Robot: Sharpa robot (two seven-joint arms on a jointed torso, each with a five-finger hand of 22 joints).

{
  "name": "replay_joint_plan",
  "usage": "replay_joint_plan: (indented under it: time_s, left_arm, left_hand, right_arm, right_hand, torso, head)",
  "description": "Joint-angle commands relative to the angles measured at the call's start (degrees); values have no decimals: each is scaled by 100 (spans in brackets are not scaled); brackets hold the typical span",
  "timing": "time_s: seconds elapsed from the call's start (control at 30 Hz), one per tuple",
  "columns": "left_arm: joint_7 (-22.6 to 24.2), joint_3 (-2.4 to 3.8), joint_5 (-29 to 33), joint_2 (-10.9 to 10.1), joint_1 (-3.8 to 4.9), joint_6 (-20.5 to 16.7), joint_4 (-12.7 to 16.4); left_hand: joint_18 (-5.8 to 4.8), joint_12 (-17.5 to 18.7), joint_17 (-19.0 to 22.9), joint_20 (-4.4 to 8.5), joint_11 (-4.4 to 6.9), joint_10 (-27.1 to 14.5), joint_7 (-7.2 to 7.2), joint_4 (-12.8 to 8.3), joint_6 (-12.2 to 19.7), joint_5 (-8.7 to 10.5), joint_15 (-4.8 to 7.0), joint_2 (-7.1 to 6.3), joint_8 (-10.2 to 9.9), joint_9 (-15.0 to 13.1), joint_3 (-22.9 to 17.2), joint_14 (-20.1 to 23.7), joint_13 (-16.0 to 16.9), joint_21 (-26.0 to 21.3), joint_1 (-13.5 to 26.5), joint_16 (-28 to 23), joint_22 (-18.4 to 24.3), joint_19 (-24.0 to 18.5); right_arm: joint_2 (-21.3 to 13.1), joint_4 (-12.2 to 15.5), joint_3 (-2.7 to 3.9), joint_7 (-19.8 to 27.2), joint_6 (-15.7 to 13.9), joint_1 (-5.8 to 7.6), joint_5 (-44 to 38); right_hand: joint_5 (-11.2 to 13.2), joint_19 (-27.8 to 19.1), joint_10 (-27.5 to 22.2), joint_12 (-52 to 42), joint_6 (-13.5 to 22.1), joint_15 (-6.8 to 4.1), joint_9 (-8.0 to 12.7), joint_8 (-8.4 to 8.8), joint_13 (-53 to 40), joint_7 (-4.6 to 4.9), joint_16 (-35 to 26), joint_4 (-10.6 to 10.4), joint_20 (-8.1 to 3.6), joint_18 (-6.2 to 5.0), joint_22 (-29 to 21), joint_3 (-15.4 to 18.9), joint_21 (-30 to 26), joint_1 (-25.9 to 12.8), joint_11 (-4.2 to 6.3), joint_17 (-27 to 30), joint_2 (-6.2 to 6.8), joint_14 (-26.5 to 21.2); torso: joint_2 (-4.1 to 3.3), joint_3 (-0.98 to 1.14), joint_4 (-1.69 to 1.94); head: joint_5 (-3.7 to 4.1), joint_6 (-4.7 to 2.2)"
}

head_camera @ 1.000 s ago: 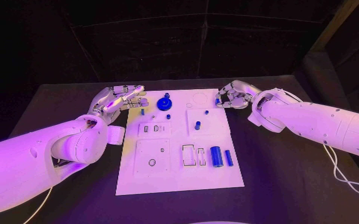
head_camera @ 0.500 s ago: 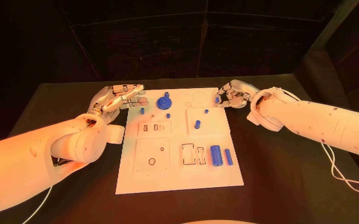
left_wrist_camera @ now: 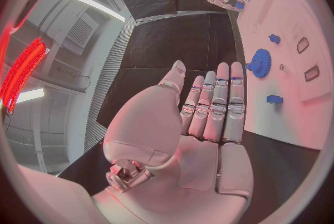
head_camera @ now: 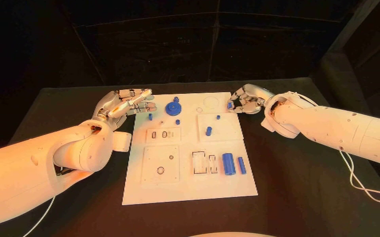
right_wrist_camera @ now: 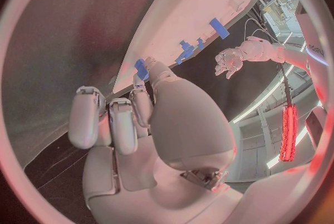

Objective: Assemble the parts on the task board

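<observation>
A small blue part is pinched by the right hand at the task board far right edge. Left hand is held flat, empty. Risk: part could be dropped if pinch slips.

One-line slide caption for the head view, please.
Both silver hands, left and right, flank the white task board's far end.
</observation>
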State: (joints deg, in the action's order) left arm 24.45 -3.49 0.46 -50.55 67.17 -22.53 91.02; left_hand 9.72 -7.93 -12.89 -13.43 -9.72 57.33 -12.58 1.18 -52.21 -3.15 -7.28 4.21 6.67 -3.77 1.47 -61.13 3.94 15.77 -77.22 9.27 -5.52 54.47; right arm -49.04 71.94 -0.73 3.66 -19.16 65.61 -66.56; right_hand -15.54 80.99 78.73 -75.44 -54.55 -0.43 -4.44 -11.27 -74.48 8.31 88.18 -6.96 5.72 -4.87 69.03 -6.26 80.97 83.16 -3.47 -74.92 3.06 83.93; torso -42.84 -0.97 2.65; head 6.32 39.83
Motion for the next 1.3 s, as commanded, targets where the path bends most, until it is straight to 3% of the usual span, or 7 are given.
replay_joint_plan:
  time_s: [0.03,0.37,0.7,1.1,1.3]
  left_arm:
    - [30,4,-28,4,6,71,9]
    - [24,3,-28,5,5,78,6]
    - [7,3,-28,-9,5,79,20]
    - [-10,2,-27,-33,9,42,22]
    - [-18,2,-27,-17,10,17,-22]
  left_hand:
    - [72,37,-10,-9,-9,22,7,-35,-28,-18,-3,3,-38,5,-2,-31,-7,-39,-32,-27,9,41]
    - [72,40,-12,-9,-8,24,8,-40,-30,-18,-3,12,-40,4,-8,-33,-7,-41,-39,-29,10,42]
    - [72,44,-16,-8,-8,25,9,-48,-31,-19,-2,25,-43,4,-15,-34,-7,-43,-49,-34,12,43]
    - [73,52,-25,-7,-4,27,16,-65,-35,-20,0,54,-49,4,-34,-38,-7,-48,-69,-43,15,46]
    - [74,54,-27,-7,-3,28,17,-70,-36,-20,1,58,-50,3,-38,-39,-7,-49,-74,-44,15,47]
  right_arm:
    - [10,12,3,-21,2,7,-49]
    - [35,59,3,57,-244,7,-53]
    - [-51,255,6,-61,-670,9,191]
    - [-152,1106,19,-586,-931,68,118]
    - [83,1428,21,-994,-824,178,-175]
  right_hand:
    - [167,-1,39,-38,-89,-61,3,-27,-8,-18,16,33,-62,79,19,-75,37,11,32,-1130,-106,519]
    - [240,54,200,-209,-352,-118,-9,-82,-193,-102,38,75,-114,99,125,-229,84,2,103,-1183,-206,532]
    - [57,97,291,-307,-458,-156,-7,-56,-306,-146,47,66,-154,115,203,-331,120,-83,143,-1203,-271,538]
    - [-13,107,314,-330,-501,-171,-7,-33,-338,-162,41,89,-170,119,222,-389,129,-112,159,-1192,-274,535]
    - [-40,104,315,-328,-506,-175,-6,-20,-339,-161,32,95,-174,117,214,-414,125,-123,160,-1173,-284,531]
  torso:
    - [3,1,1]
    - [3,3,-1]
    - [9,4,-14]
    - [73,-44,4]
    - [133,-89,33]
  head:
    - [5,-2]
    - [0,-14]
    - [-35,-5]
    - [-68,16]
    - [-119,83]
